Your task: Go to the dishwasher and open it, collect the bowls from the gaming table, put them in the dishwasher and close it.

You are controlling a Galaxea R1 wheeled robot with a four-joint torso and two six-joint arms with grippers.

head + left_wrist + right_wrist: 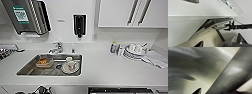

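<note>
White table point(105, 67) with a steel sink point(27, 68) faces you; the dishwasher point(218, 21) below its edge stands ajar, the right claw point(227, 26) at its top lip, grip unclear. Pull the door down evenly, slowly

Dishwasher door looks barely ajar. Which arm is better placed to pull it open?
Right, most likely. In the left wrist view the right gripper is at the top edge of the dishwasher door. In the head view the dishwasher lies toward the robot's right.
</note>
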